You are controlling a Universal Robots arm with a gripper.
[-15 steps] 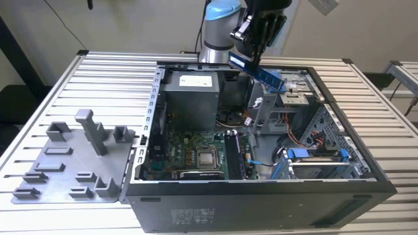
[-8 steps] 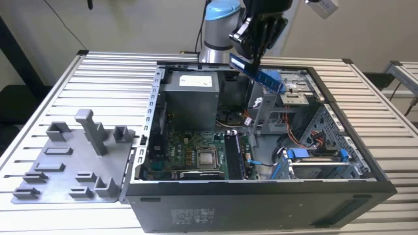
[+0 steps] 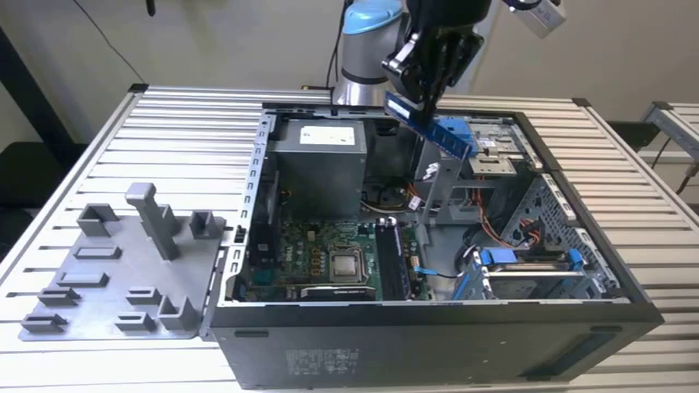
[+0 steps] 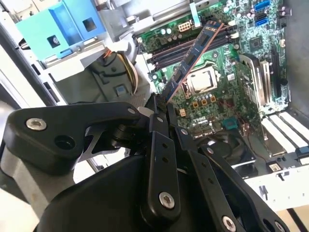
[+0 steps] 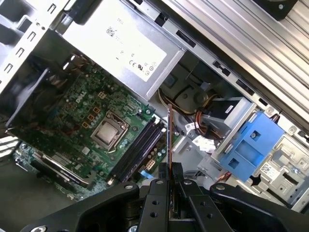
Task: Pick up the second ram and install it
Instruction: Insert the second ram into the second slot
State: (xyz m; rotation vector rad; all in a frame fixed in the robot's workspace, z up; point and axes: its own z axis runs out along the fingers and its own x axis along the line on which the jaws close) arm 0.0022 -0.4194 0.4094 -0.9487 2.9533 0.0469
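My gripper [image 3: 424, 90] hangs above the back of the open computer case [image 3: 437, 311], shut on the second ram [image 3: 448, 135], a thin dark blue stick that slants down out of the fingers. In the second wrist view the ram [image 4: 193, 58] reaches from the gripper [image 4: 161, 110] out over the motherboard [image 4: 227, 72], well above it. In the first wrist view the ram [image 5: 169, 135] appears edge-on between the fingers of the gripper [image 5: 170, 170], off to one side of the long black memory slots [image 5: 137, 150]. The slots [image 3: 391, 258] lie beside the processor [image 3: 347, 264].
A grey power supply [image 3: 317, 164] stands at the back of the case. A blue drive bracket [image 3: 525, 258] and cables fill the side at the exterior view's right. A grey plastic tray [image 3: 120, 270] with upright blocks lies on the slatted table [image 3: 186, 123] at the exterior view's left.
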